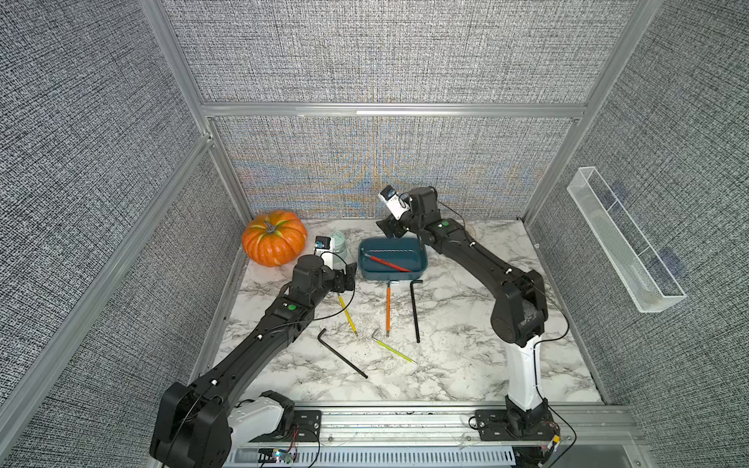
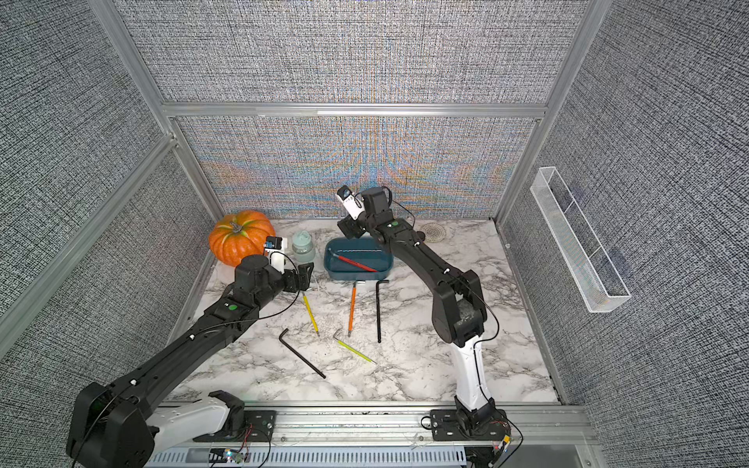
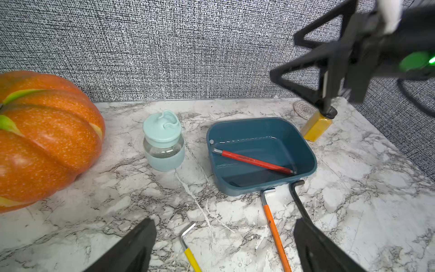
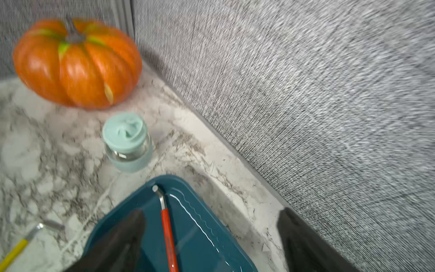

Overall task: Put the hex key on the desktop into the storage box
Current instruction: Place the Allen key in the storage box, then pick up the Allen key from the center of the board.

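The teal storage box sits at the back of the marble desktop. A red-sleeved hex key lies diagonally inside it, clear of any finger. My right gripper hangs open over the box's far rim; in the right wrist view its jaws stand wide above the red hex key. My left gripper is open and empty just left of the box, above the bent end of a yellow hex key. Orange, black, long black and yellow-green hex keys lie on the desktop.
An orange pumpkin and a glass jar with a mint lid stand at the back left. A yellow bottle and a round coaster sit to the right of the box. A white wire-mesh basket hangs on the right wall.
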